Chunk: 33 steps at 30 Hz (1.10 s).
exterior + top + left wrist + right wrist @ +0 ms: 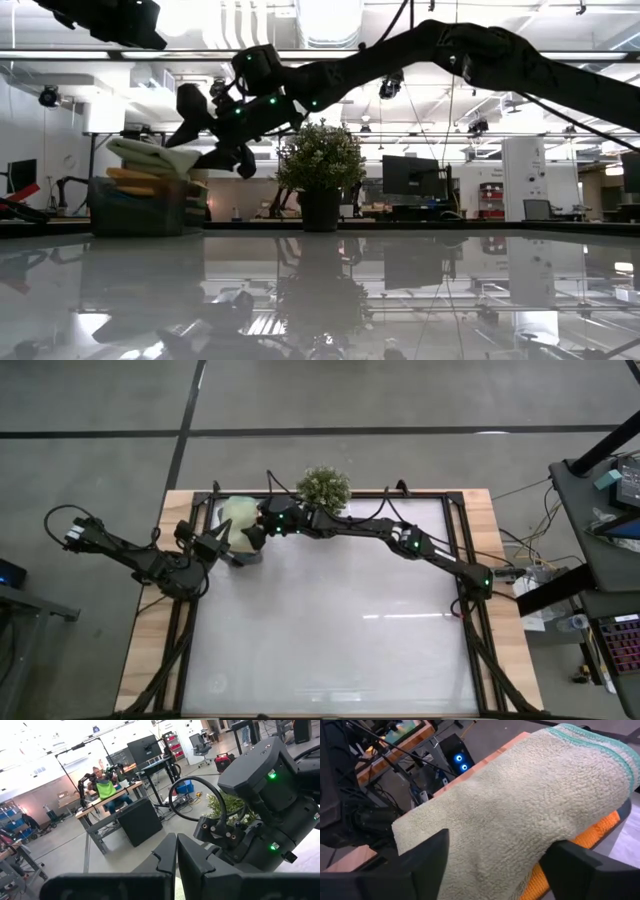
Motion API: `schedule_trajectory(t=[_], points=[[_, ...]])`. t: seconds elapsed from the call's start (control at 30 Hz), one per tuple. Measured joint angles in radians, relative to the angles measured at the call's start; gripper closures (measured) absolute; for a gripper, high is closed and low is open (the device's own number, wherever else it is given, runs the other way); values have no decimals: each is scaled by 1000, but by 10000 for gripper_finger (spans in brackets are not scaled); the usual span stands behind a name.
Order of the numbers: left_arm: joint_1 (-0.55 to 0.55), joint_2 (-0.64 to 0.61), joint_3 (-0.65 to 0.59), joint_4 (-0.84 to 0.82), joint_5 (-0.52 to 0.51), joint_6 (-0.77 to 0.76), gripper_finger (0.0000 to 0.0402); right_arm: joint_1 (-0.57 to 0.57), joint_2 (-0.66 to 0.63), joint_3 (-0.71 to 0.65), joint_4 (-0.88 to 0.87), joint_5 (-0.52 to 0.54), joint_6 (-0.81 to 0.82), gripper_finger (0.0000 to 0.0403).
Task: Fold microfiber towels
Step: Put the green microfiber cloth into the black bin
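the task looks close to done. a stack of folded towels (150, 170) sits in the dark tray (140, 215) at the far left corner of the table (330, 620), beside the small plant (324, 487). a pale green towel (520, 820) lies folded on top, with an orange towel (580, 855) just under it; the lower layers are hard to tell apart, so the full count stays unclear.

the right gripper (495, 865) hangs right at the top towel, its fingers spread apart on either side of the fold and not pinching it, as far as the wrist view shows. the left gripper (176, 855) waits high above the tray with its fingers pressed together, holding nothing.

no loose towel shows on the open table, so my judgement is that little is left beyond backing the right arm away.
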Motion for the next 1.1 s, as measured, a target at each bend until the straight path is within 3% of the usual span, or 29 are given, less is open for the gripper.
schedule_trajectory(t=[0.2, 0.37, 0.73, 1.1], points=[[0, 2, 0, 0, 0, 0, 401, -4, -36, 1, -60, -3, -15, 84], [0, 2, 0, 0, 0, 0, 401, -4, -49, 1, -142, -2, -42, 64], [0, 11, 0, 0, 0, 0, 401, -9, -89, 1, -258, 1, -119, 60], [0, 58, 0, 26, 18, -1, 401, 61, -194, -5, -499, 3, -345, 75]])
